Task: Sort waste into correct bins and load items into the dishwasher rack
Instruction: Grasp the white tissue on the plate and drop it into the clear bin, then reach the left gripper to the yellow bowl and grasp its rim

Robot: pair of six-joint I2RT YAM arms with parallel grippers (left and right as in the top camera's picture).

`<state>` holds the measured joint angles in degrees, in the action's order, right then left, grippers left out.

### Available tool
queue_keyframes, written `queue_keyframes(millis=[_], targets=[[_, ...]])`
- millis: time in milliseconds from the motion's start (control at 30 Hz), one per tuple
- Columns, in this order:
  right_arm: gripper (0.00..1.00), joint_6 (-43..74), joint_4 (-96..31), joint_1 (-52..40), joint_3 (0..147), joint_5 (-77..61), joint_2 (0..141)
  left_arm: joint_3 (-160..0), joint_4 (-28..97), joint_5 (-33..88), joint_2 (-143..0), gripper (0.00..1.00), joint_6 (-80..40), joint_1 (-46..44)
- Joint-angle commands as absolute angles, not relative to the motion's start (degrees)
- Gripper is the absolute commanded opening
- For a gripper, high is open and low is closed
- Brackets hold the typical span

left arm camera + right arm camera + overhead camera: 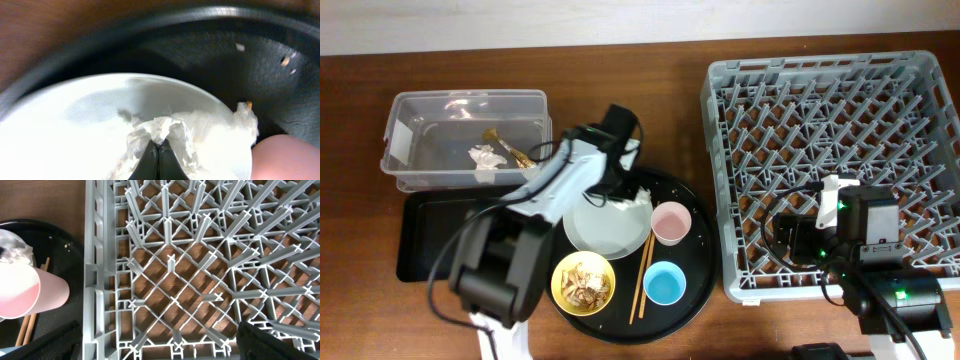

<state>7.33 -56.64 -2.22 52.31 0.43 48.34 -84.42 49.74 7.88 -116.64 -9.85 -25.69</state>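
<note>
Step, I judge: clear crumpled white tissue (170, 132) from pale grey-green round plate (75, 115) | left fingers (148, 161) pinched narrow on its top fold | right fingers (280, 347) spread wide, empty, above large grey pegged plastic rack (165, 280) | advice: rise straight, squeeze firmly, carry to clear plastic rectangular tub (400, 135).

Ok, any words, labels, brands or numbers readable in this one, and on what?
None can be read.
A white patch on the left wall of the clear plastic rectangular tub is too small to tell if it bears print.
The large square grey plastic rack shows no markings.
</note>
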Motion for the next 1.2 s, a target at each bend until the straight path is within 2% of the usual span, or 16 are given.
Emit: queue_keyframes(millis=[0, 100, 233, 267, 333, 367, 400, 533, 633, 767, 933, 1100, 1167], targets=[[0.99, 7.57, -56.66, -1.85, 53.36, 0.51, 48.38, -86.21, 49.6, 3.7, -105.08, 0.0, -9.32, -19.05], [0.99, 7.57, -56.64, -1.85, 53.36, 0.51, 48.38, -86.21, 48.1, -2.9, -98.48, 0.0, -9.32, -10.44], [0.98, 7.57, -56.82, -1.85, 53.36, 0.49, 48.38, -86.19, 45.89, -2.83, -97.17, 0.04, -9.32, 0.12], [0.99, 7.57, -56.8, -1.85, 53.36, 0.49, 48.38, -86.19, 45.91, -2.79, -97.17, 0.16, -9.34, 2.02], [0.99, 7.57, -56.8, -1.85, 53.36, 0.49, 48.38, -86.19, 46.11, -2.42, -97.14, 0.54, -9.32, 4.34], [0.99, 7.57, -56.8, -1.85, 53.36, 0.49, 48.38, -86.19, 46.74, -2.37, -97.14, 0.66, -9.3, 4.45], [0.99, 7.57, -56.8, -1.85, 53.36, 0.49, 48.38, -86.19, 47.33, -2.37, -97.01, 0.71, -9.32, 4.38], [0.99, 7.57, -56.8, -1.85, 53.36, 0.51, 48.38, -86.19, 55.83, 2.81, -94.63, 0.71, -9.34, 3.09], [0.99, 7.57, -56.8, -1.85, 53.36, 0.49, 48.38, -86.19, 66.3, 3.75, -92.88, 0.71, -10.68, -0.54], [0.99, 7.57, -56.8, -1.85, 53.36, 0.49, 48.38, -85.43, 73.45, 3.88, -92.86, 0.72, -14.06, -7.25], [0.99, 7.57, -56.82, -1.85, 53.36, 0.49, 48.38, -78.28, 73.28, 3.88, -92.88, 0.72, -19.62, -20.21], [0.99, 7.6, -56.88, -1.85, 53.36, 0.45, 48.38, -67.0, 65.73, 7.92, -92.88, 0.7, -20.71, -30.96], [0.99, 7.6, -57.12, -1.85, 53.36, 0.36, 48.38, -62.26, 61.63, 7.92, -92.88, 0.66, -22.39, -33.63]])
